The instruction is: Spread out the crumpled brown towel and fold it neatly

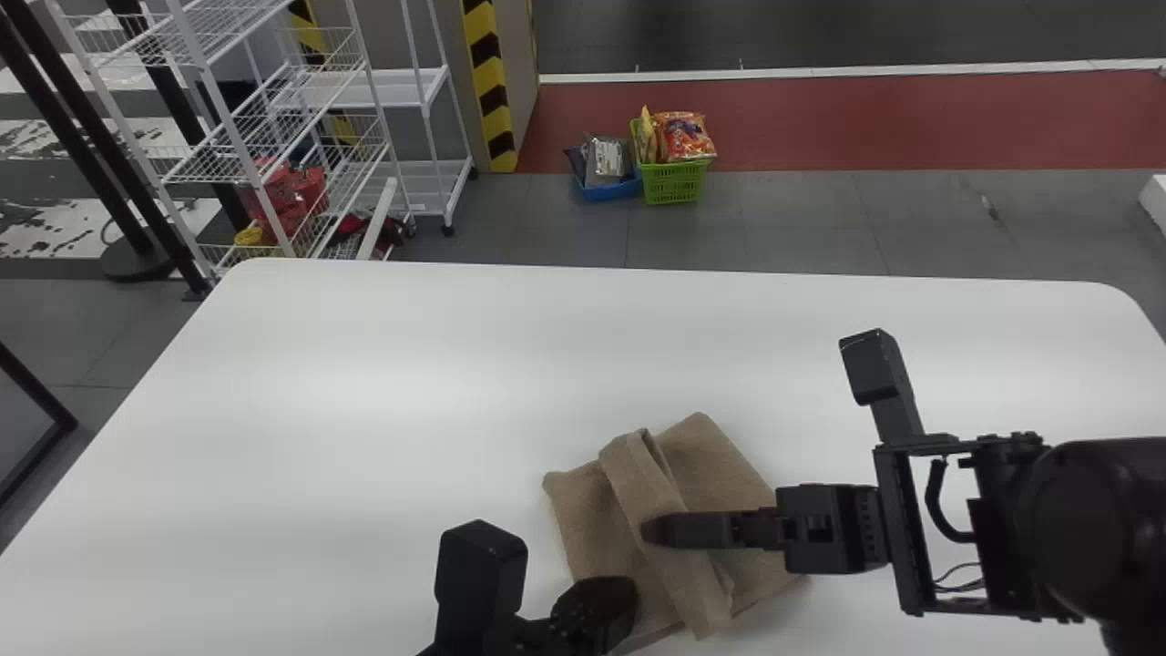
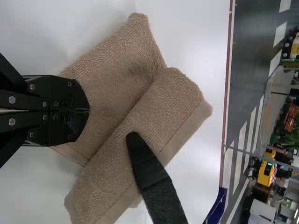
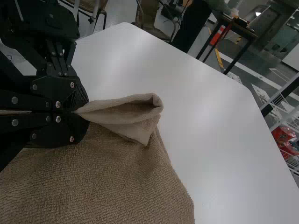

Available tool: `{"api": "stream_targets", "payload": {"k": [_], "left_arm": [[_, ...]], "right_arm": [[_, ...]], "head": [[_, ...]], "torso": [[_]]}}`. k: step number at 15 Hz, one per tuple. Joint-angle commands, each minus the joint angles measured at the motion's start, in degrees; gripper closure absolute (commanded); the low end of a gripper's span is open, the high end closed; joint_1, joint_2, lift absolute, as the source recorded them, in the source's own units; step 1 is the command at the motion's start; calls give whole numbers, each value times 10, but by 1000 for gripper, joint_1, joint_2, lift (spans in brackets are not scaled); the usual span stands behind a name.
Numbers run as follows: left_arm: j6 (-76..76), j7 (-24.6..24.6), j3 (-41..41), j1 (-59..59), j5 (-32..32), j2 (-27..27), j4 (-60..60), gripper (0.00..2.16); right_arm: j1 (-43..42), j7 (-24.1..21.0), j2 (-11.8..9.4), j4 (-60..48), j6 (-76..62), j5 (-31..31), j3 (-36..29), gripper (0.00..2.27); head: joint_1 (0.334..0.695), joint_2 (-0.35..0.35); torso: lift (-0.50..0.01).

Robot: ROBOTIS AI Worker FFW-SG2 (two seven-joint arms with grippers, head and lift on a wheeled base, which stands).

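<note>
A brown towel (image 1: 710, 460), a folded band across it, lies on the near part of the white table (image 1: 364, 410), where the right gripper (image 1: 649, 531), reaching in from the right, has its fingertips clamped on a raised fold, detailed in the right wrist view, and the left gripper (image 1: 629, 597) has its fingers together over the towel's near left side.

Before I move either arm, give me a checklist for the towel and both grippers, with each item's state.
1. Right gripper has cloth: ok, its fingers are shut on a raised fold.
2. Left gripper has cloth: not ok, its fingers are shut over the towel with no cloth seen between them.
3. Left fingers lifted off the cloth: cannot tell.
4. Grippers apart: ok, though close together.
5. Towel short of the table's far edge: ok.
6. Towel folded neatly: not ok, a band lies askew across it.
</note>
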Motion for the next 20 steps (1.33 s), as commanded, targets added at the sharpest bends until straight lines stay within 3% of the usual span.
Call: {"api": "stream_targets", "payload": {"k": [1,11,20], "left_arm": [[4,0,0,2,-1,2,0,2061],[4,-3,0,4,2,2,-1,2061],[4,-4,0,9,1,1,-2,2061]], "right_arm": [[-9,-10,1,0,8,-26,-13,1511],[-34,-26,1,86,8,-33,27,1511],[-53,-45,1,118,-63,-57,23,1511]], "head": [[695,121],[695,138],[695,152]], "torso": [[-126],[-126],[-126]]}}
